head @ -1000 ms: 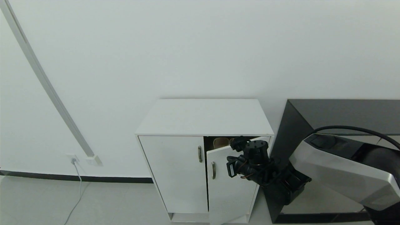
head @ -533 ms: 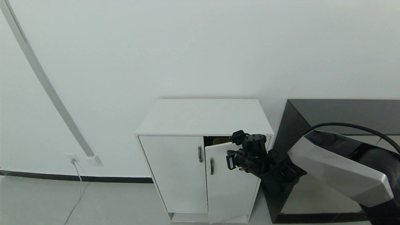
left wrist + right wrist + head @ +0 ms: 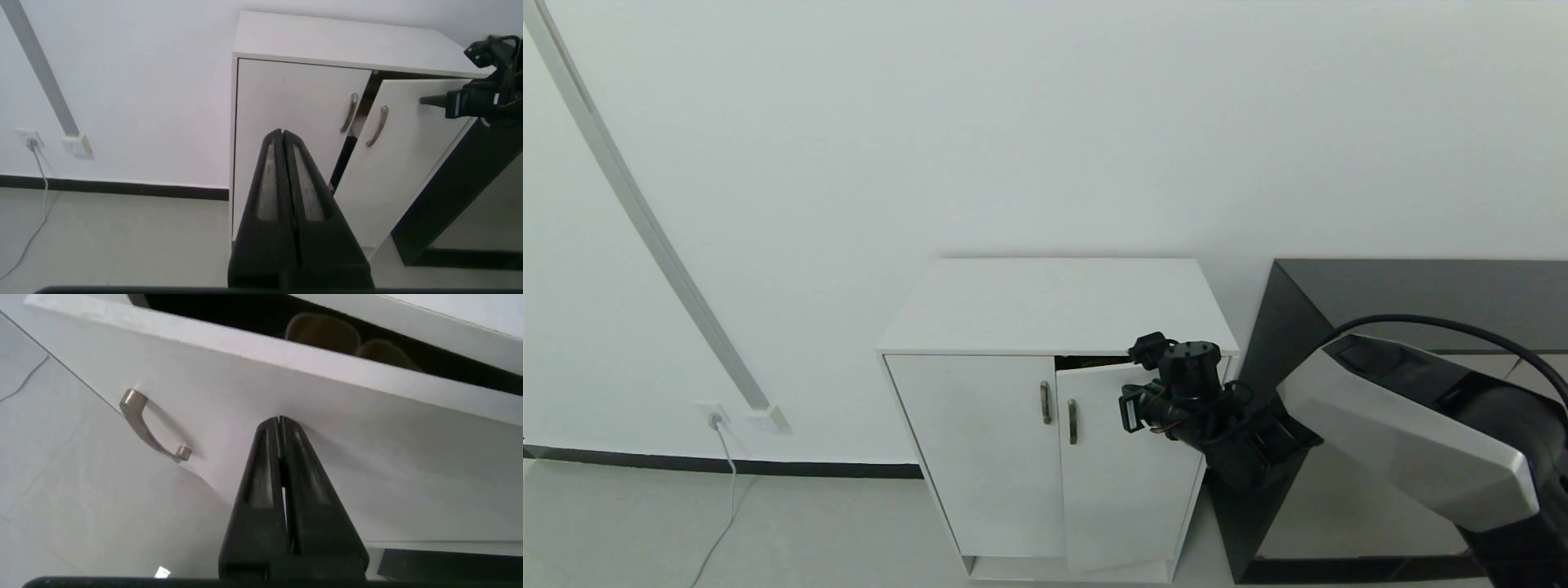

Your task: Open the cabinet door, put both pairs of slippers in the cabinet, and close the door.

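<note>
Status: closing phase, nearly done.

Change over last sec: the right door [image 3: 1127,474] of the white two-door cabinet [image 3: 1054,306] has swung from clearly ajar to almost flush. The opening along its top edge has shrunk from a wide gap to a thin dark sliver in head view. R arm has followed the door inward.

Right gripper [image 3: 280,423]: fingers pressed together, nothing held, tips set against the door face, beside the curved metal handle [image 3: 155,425] but not on it. It is pushing, not gripping.

Left gripper [image 3: 283,135]: fingers also together, nothing held, parked well back from the cabinet, facing the left door [image 3: 980,449], which sits closed.

Task items: tan slippers [image 3: 323,331] lie inside the cabinet, seen through the remaining gap in R wrist view. I can't confirm that both pairs are there; approx two toe shapes are visible.

Assessment: loading looks complete. The door isn't seated yet, its lower edge stands slightly proud. I judge one short further push needed, then retract R arm.
</note>
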Motion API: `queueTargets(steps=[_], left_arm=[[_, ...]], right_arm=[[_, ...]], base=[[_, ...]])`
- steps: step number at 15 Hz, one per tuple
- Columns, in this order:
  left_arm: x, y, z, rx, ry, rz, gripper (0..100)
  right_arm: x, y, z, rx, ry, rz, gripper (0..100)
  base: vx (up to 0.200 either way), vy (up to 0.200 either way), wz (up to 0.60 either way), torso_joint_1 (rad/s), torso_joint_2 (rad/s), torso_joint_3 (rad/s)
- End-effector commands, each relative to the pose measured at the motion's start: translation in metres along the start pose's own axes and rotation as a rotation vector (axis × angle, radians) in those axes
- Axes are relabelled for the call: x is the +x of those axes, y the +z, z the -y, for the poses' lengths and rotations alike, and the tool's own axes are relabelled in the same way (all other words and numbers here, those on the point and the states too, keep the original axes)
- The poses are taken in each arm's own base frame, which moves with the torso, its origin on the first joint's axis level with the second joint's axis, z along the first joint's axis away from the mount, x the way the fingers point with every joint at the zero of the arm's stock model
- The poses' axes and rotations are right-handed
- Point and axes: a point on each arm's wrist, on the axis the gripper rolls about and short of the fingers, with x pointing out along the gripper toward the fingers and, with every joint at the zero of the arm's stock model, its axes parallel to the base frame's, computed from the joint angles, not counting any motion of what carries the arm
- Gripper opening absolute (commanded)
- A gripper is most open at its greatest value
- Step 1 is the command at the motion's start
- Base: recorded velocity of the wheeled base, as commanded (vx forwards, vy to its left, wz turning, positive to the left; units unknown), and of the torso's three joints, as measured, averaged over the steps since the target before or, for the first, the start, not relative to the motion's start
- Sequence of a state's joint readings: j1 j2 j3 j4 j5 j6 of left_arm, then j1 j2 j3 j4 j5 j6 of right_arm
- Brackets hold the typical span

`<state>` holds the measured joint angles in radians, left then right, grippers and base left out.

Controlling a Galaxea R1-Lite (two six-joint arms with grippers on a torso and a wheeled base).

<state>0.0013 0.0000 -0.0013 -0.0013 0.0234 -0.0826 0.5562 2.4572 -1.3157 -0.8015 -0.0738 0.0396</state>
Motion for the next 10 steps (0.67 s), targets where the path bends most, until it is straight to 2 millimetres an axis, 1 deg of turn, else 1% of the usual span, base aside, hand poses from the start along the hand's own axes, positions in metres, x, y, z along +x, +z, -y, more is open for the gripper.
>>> queueTargets(steps=[1, 5, 10], left_arm=[[0.0, 0.0001, 0.0, 0.0, 0.0, 0.001, 0], [0.0, 0.0001, 0.0, 0.0, 0.0, 0.001, 0], [0.0, 0.0001, 0.0, 0.0, 0.0, 0.001, 0]], right_arm=[[0.0004, 0.0008, 0.0011, 0.001, -0.002, 0.003, 0], [0.0032, 0.0027, 0.0023, 0.003, -0.004, 0.013, 0], [0.007, 0.0097, 0.0017, 0.004, -0.004, 0.019, 0]], base=[[0.0, 0.0, 0.0, 0.0, 0.0, 0.0], [0.0, 0.0, 0.0, 0.0, 0.0, 0.0], [0.0, 0.0, 0.0, 0.0, 0.0, 0.0]])
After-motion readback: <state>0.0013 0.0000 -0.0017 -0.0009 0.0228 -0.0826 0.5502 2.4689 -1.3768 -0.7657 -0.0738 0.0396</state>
